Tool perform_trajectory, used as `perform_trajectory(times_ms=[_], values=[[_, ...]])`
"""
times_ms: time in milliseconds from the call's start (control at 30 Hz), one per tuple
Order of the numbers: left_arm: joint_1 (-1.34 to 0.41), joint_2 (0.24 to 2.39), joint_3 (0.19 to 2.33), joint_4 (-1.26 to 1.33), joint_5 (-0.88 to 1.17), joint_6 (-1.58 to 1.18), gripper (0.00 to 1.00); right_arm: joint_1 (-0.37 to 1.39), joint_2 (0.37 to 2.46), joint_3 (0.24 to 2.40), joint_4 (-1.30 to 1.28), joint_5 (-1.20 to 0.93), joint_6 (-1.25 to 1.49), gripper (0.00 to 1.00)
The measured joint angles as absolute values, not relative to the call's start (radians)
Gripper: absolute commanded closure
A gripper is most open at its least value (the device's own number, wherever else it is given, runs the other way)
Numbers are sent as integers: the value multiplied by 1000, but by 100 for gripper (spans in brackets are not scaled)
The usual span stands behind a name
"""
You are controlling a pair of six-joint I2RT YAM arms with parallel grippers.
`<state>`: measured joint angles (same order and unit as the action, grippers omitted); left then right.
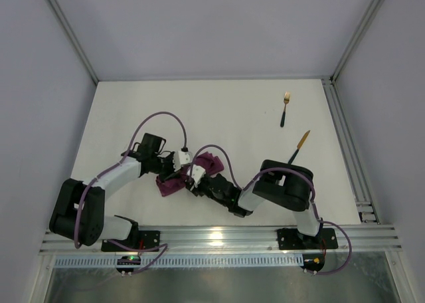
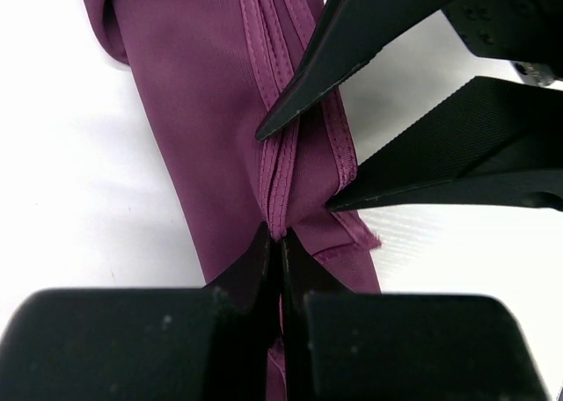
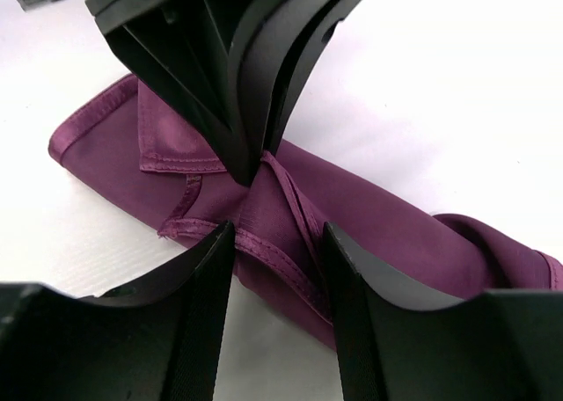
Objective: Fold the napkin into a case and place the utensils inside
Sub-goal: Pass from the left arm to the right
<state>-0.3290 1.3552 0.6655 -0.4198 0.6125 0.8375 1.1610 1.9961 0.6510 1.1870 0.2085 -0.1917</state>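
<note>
Nearest me, the two arms reach in from the front rail toward the napkin (image 2: pixel 202 111), which lies on the white table (image 1: pixel 219 110) a little way in from that rail. It is folded into a narrow purple oblong, with its stitched hems running lengthwise down the middle.

The left gripper (image 2: pixel 280 243) comes at the napkin from its left side. Its jaws are pressed tight together on the doubled hems, and the cloth rises into a small ridge where they pinch. The right gripper (image 3: pixel 278 243) comes at the napkin from the opposite side and faces the left one almost tip to tip. Its jaws stand apart and straddle that same ridge of hem. One fingertip sits at the seam and the other at the napkin's outer edge, and they clamp nothing.

Farther back and well to the right of the napkin lies the knife (image 1: pixel 299 147). Its gold blade points away and its dark handle end is hidden behind the right arm. Beyond it, farthest from the napkin, the fork (image 1: pixel 285 107) lies with its tines pointing away. Neither utensil touches the cloth.
</note>
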Motion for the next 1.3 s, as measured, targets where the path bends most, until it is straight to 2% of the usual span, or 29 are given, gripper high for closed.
perform_trajectory(times_ms=[67, 367, 500, 600, 633, 667, 933, 1300], values=[[-329, 1355, 668, -416, 628, 836, 100, 1161, 1996, 644, 1180, 213, -192, 48], [-324, 1356, 669, -417, 649, 843, 100, 1161, 1996, 648, 1172, 226, -207, 48], [-318, 1362, 671, -420, 649, 845, 100, 1162, 1996, 664, 1143, 227, -211, 55], [-315, 1365, 676, -421, 648, 845, 95, 1164, 1999, 685, 1119, 231, -212, 70], [-315, 1366, 678, -421, 648, 845, 89, 1165, 2001, 690, 1115, 233, -212, 77], [-315, 1366, 680, -422, 645, 845, 87, 1165, 2002, 693, 1111, 236, -211, 78], [-315, 1375, 740, -543, 641, 877, 69, 1165, 2004, 700, 1072, 244, -203, 87], [-305, 1375, 926, -967, 727, 1056, 66, 1154, 2017, 704, 1077, 251, -180, 92]])
